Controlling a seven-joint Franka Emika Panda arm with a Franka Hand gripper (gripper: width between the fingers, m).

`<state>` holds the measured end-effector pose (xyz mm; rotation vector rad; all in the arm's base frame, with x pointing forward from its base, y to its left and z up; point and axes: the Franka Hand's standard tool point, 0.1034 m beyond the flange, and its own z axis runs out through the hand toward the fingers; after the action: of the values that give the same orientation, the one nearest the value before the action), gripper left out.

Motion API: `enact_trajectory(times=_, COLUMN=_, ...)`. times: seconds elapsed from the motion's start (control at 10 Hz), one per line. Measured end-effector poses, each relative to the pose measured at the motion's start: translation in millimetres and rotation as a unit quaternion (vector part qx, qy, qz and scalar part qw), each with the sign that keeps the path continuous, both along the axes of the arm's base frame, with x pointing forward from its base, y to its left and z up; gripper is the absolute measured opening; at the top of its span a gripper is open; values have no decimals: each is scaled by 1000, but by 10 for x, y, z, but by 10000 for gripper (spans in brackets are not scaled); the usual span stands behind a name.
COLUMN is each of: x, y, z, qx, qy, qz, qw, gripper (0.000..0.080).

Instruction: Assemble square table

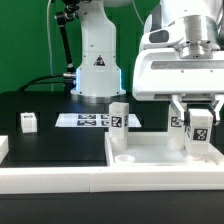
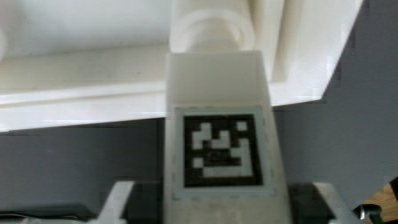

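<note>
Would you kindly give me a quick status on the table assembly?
Hand shut on leg, at tabletop corner. Second leg upright at tabletop's far edge. No obstruction seen.

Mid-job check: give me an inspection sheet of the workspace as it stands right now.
Surface: black table; marker board lying flat on it.
Job's things: white slab, rim up; first leg upright at one of its corners; second leg upright in the grip, over the slab; third leg upright on the slab, beside the held one.
Clutter: white bar along the front.
End effector: shut on the second leg.
Cables: dark cable beside the arm's base.
Surroundings: green backdrop.
</note>
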<state>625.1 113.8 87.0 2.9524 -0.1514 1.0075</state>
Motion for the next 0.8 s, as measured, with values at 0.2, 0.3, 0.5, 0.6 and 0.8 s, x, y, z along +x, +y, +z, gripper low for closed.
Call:
enact_trajectory(times=0.2, x=-12, y=14, z=-9, qx=0, qy=-1, qz=1, qw=1000, gripper=290)
enact_trajectory(times=0.3, x=-18, y=20, z=-21, qx=0, qy=-3, qz=0, qw=1000, gripper=290)
enact_trajectory(times=0.5, x=-35, y=30, z=-36, qx=-3, qy=-13, qz=-1, qw=1000, gripper=290)
enact_trajectory(times=0.6, x=-41, y=35, z=-37, qx=-7, qy=-17, qz=-2, qw=1000, gripper=290)
enact_trajectory(times=0.8, x=-40, y=42, z=-35, qx=-12, qy=-16, qz=2, qw=1000, gripper=290)
